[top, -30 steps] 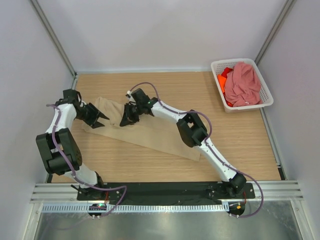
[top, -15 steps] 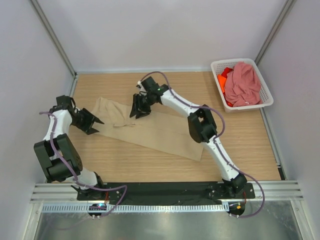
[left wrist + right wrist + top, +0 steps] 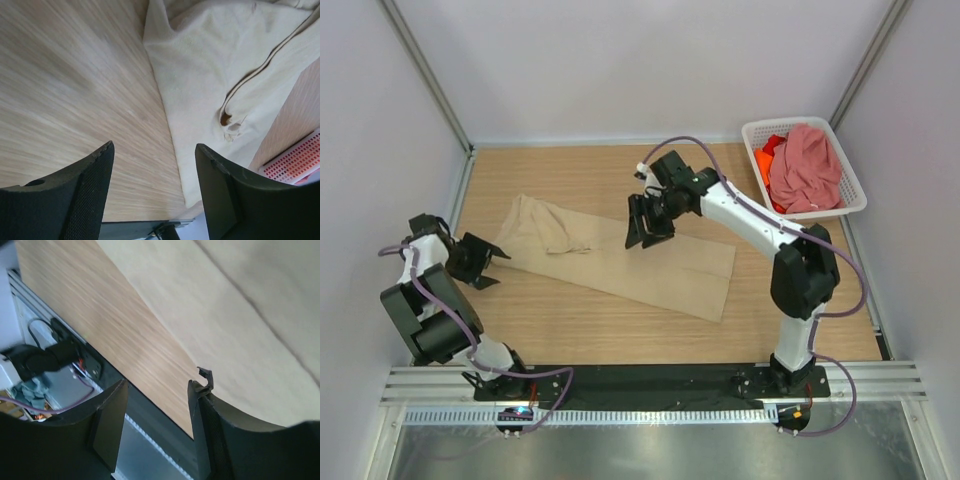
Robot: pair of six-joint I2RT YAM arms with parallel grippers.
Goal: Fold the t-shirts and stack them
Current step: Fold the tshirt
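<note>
Jaws on both the left gripper [image 3: 492, 266] and the right gripper [image 3: 642, 238] stand apart, empty. Beige t-shirt [image 3: 620, 268] lies on the table [image 3: 570, 330] as a long strip, seemingly part-folded. Pink t-shirt [image 3: 805, 168] and orange t-shirt [image 3: 762, 160] wait bunched in the white basket [image 3: 852, 198], pink on top.

Down on the wooden table [image 3: 570, 330]: spotting a beige-tan t-shirt [image 3: 640, 265] laid out as a long folded strip, slanting from upper left to lower right, bunched at its left end. Finding the left gripper [image 3: 493, 267] just off that left end, spread wide, clear of the cloth. Catching the right gripper [image 3: 646, 232] over the strip's far edge near the middle, parted too, with nothing in it. And at far right, seeing a white lattice basket [image 3: 785, 122] with a dusty pink t-shirt [image 3: 803, 170] heaped on a bright orange t-shirt [image 3: 761, 160].
</note>
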